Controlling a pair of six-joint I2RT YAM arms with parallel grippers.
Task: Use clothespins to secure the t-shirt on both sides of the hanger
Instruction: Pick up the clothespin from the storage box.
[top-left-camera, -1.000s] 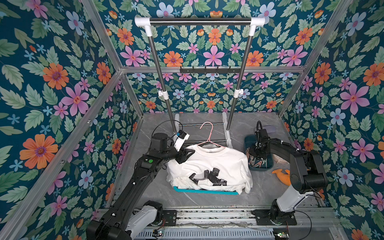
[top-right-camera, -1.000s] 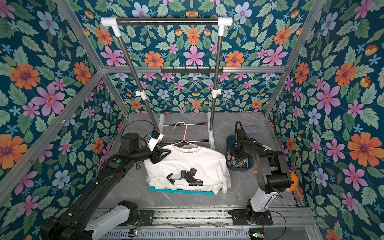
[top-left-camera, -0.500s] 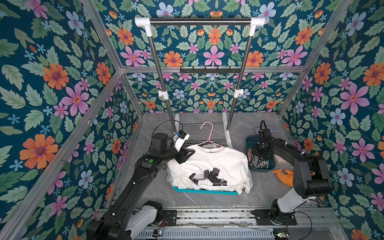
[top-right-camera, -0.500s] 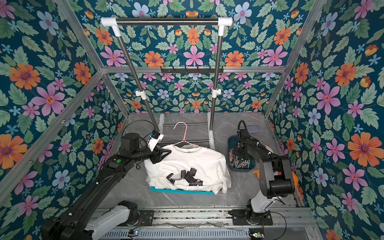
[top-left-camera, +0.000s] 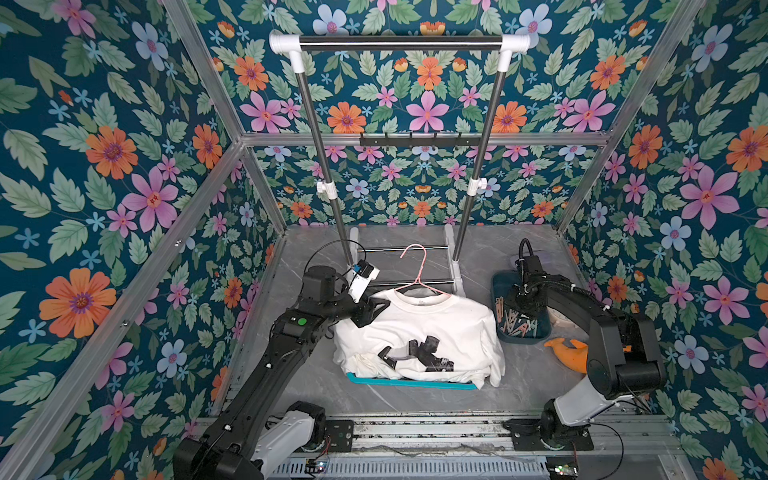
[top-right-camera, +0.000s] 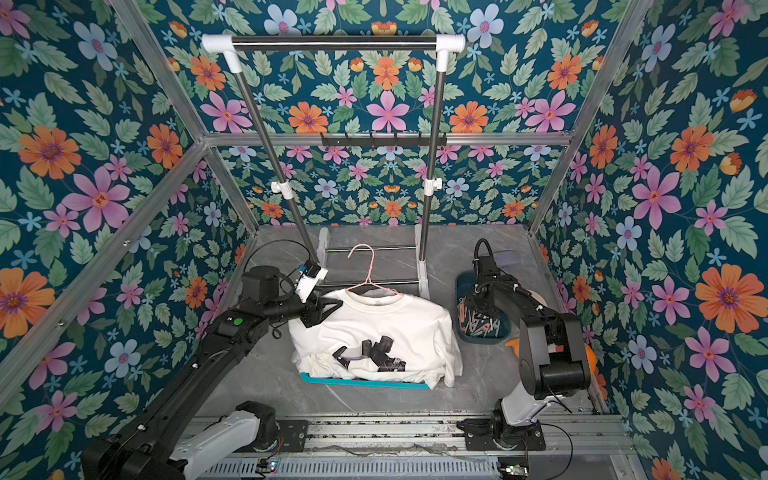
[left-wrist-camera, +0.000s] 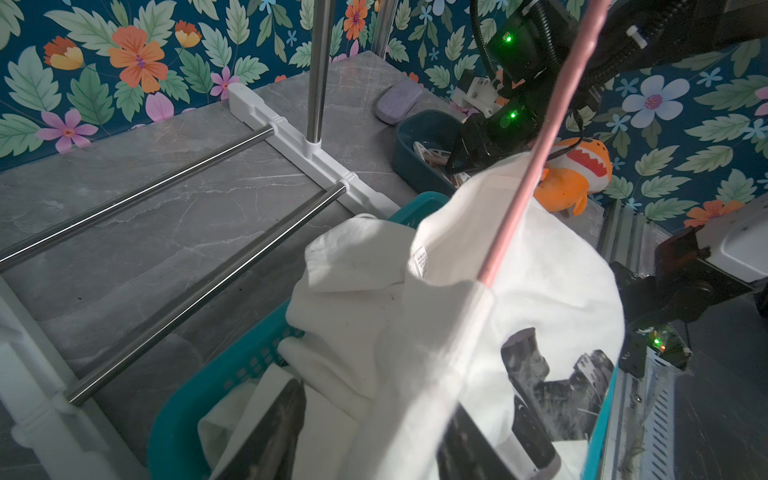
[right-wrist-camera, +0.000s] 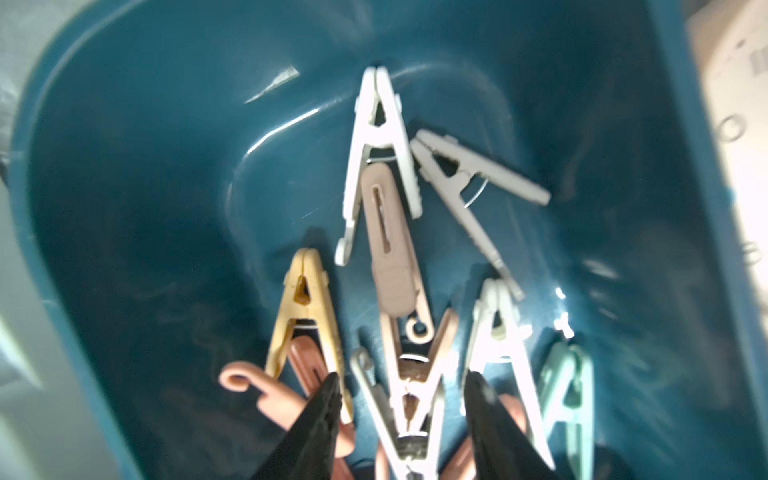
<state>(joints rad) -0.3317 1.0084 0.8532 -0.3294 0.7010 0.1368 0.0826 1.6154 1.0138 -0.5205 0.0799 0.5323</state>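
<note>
White t-shirt (top-right-camera: 399, 322) on pink hanger (top-right-camera: 368, 274) lies over a teal basket (top-right-camera: 361, 382).

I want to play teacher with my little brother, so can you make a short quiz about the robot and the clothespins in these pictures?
1. Pick one: the right gripper is reaching into A) a shoe, B) the dark teal bin of clothespins, C) a cup.
2. True or false: a clothespin is already clipped on the white t-shirt.
3. Fill in: the hanger poking out of the t-shirt's collar is ___ in colour.
Key: 1 B; 2 false; 3 pink.
</note>
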